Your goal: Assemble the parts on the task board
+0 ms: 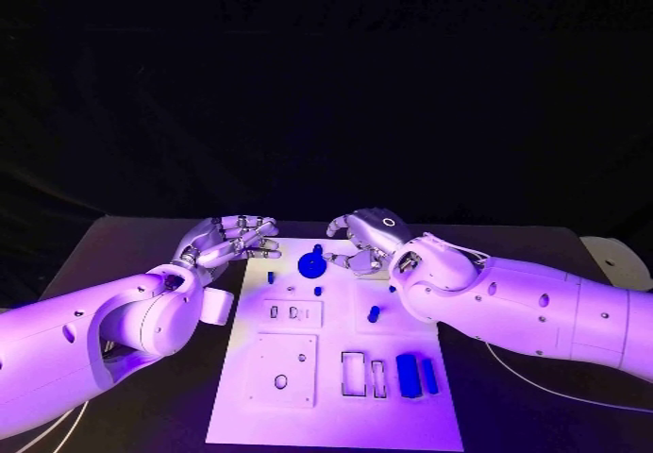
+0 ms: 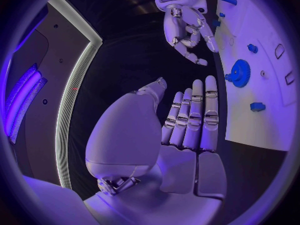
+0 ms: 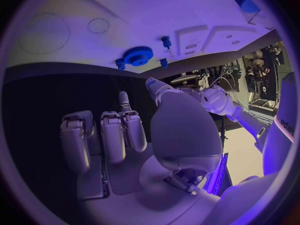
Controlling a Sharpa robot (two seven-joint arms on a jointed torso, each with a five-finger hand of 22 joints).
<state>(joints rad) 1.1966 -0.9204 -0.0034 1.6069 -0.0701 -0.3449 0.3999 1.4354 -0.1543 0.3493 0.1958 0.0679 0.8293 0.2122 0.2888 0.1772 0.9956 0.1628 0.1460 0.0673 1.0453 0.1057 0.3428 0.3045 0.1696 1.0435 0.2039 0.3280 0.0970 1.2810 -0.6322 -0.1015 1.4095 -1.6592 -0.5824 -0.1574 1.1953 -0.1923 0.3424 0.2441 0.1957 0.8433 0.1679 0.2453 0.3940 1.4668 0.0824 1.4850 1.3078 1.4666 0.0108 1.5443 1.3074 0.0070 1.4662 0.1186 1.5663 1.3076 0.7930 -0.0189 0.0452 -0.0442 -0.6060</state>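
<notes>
I log the board (image 1: 273, 415) flat on the black surface (image 1: 136, 236), with a blue gear (image 1: 311, 264) standing near its far edge, small blue pegs (image 1: 373, 313) about its middle and two blue bars (image 1: 409, 376) beside a slot near the front. Left robot hand (image 1: 234, 239) hangs just off the board's far left corner, fingers loosely apart, holding nothing. Right robot hand (image 1: 365, 242) hovers just right of the gear, fingers curled, nothing in it that I can see

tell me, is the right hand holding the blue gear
No. The blue gear lies on the white board, apart from the right hand, whose fingers hold nothing.
</notes>
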